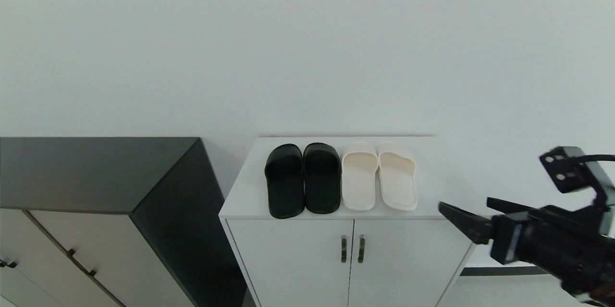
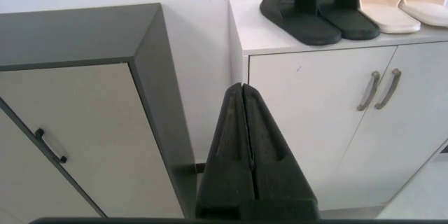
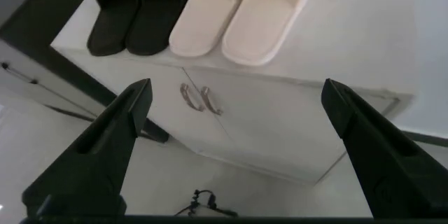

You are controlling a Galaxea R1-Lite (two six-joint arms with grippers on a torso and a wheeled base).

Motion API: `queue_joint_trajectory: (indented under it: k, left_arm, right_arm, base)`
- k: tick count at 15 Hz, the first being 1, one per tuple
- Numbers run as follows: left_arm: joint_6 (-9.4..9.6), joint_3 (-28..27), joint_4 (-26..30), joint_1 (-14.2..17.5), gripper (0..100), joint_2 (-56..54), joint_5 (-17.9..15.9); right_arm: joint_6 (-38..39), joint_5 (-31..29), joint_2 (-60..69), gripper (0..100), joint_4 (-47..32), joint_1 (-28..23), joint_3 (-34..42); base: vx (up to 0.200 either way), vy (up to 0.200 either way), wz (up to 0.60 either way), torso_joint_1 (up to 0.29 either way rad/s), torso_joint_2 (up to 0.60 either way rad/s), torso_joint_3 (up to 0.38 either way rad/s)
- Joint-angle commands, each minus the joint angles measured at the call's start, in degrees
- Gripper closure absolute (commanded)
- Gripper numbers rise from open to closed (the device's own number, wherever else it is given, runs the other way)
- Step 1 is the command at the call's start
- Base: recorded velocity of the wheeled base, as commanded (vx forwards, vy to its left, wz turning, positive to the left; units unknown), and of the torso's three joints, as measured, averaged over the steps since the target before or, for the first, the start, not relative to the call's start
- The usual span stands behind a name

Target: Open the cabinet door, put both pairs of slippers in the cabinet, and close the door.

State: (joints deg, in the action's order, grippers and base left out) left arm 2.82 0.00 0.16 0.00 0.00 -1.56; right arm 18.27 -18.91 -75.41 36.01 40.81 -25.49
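Note:
A white cabinet (image 1: 408,268) with two shut doors and paired metal handles (image 1: 352,248) stands against the wall. On its top lie a black pair of slippers (image 1: 302,179) and a cream pair of slippers (image 1: 379,176), side by side. My right gripper (image 1: 473,213) hovers open to the right of the cabinet, level with its top edge, holding nothing. From the right wrist the cream slippers (image 3: 241,10), black slippers (image 3: 133,10) and handles (image 3: 199,99) lie ahead between the spread fingers (image 3: 105,154). My left gripper (image 2: 244,98) is shut and empty, in front of the cabinet's left side (image 2: 308,112).
A dark-topped cabinet (image 1: 96,172) with beige drawer fronts stands to the left of the white one, with a narrow gap between them. A plain white wall rises behind both. Floor shows at the lower right of the white cabinet.

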Motion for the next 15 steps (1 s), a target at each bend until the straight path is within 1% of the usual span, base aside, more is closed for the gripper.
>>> queue_joint_trajectory:
  k: [1,3,4,5,6,9,10,12,15]
  left_arm:
    - [0.0,0.0,0.02,0.0,100,0.0,-0.02]
    - [0.0,0.0,0.02,0.0,100,0.0,-0.02]
    - [0.0,0.0,0.02,0.0,100,0.09,-0.02]
    - [0.0,0.0,0.02,0.0,100,0.09,-0.02]
    - [-0.09,0.0,0.02,0.0,100,0.0,-0.02]
    - [-0.09,0.0,0.02,-0.09,100,0.09,-0.02]
    - [-0.18,0.0,0.02,0.0,100,0.0,-0.02]
    - [-0.18,0.0,0.02,0.0,100,0.0,-0.02]
    - [-0.36,0.0,0.02,-0.09,100,0.0,-0.02]
  right_arm:
    - [0.18,-8.87,-21.71,0,10.4,4.19,-7.47]
    - [0.1,-12.91,-31.29,0,14.88,4.01,-13.8]
    - [-0.26,-14.49,-35.33,0,15.67,3.39,-17.31]
    - [-0.43,-14.93,-36.39,0,15.67,3.04,-18.37]
    - [-2.45,-15.63,-39.55,0,15.76,2.34,-21.36]
    - [-5.97,-15.63,-42.63,0,15.67,1.46,-26.63]
    - [-8.25,-15.63,-44.74,0,15.58,0.49,-30.06]
    - [-10.36,-15.55,-48.6,0,14.97,-1.61,-35.68]
    - [-10.19,-15.11,-51.42,0,9.6,-3.72,-41.31]
  base:
    - [0.0,0.0,0.0,0.0,0.0,0.0]
    - [0.0,0.0,0.0,0.0,0.0,0.0]
    - [0.0,0.0,0.0,0.0,0.0,0.0]
    - [0.0,0.0,0.0,0.0,0.0,0.0]
    - [0.0,0.0,0.0,0.0,0.0,0.0]
    - [0.0,0.0,0.0,0.0,0.0,0.0]
    - [0.0,0.0,0.0,0.0,0.0,0.0]
    - [0.0,0.0,0.0,0.0,0.0,0.0]
    - [0.0,0.0,0.0,0.0,0.0,0.0]
